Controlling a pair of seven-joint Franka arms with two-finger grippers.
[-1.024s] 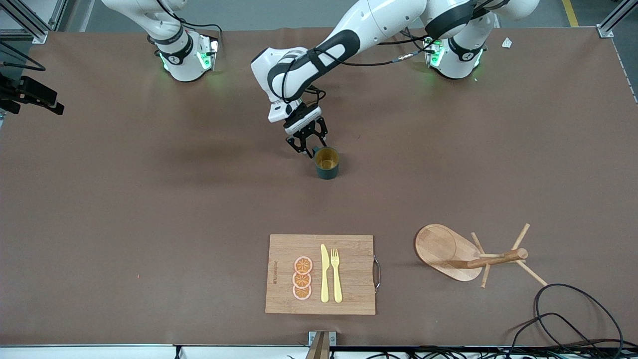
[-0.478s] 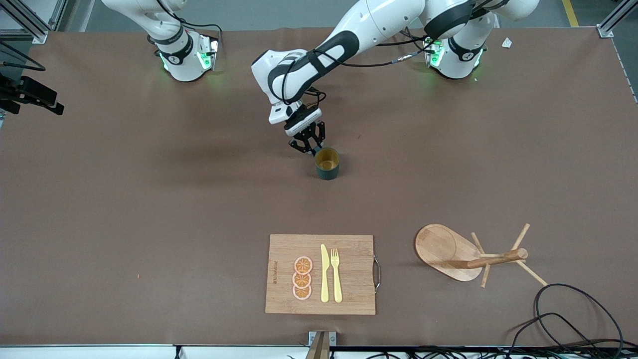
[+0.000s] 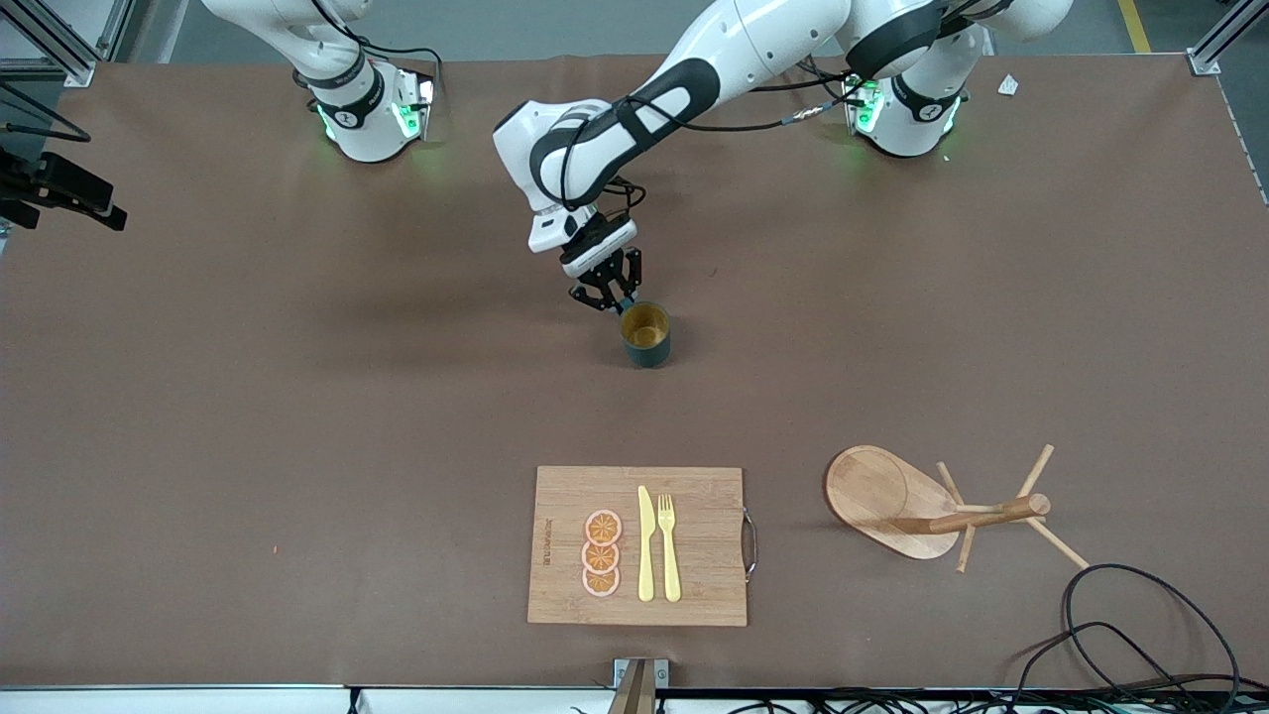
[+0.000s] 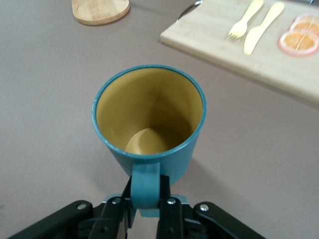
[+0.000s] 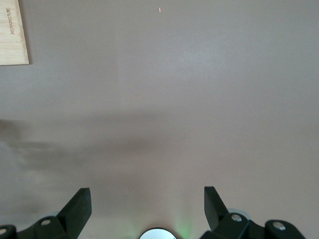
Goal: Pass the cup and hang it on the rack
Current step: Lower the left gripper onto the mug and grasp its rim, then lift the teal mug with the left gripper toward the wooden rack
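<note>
Near mid-table, the cup stands upright with its handle pinched between the fingers of the left gripper, which sits just beside it toward the bases. Bare tabletop surrounds it. Nearer the camera lie the cutting board and the rack, well apart. The right gripper waits wide open, holding nothing.
</note>
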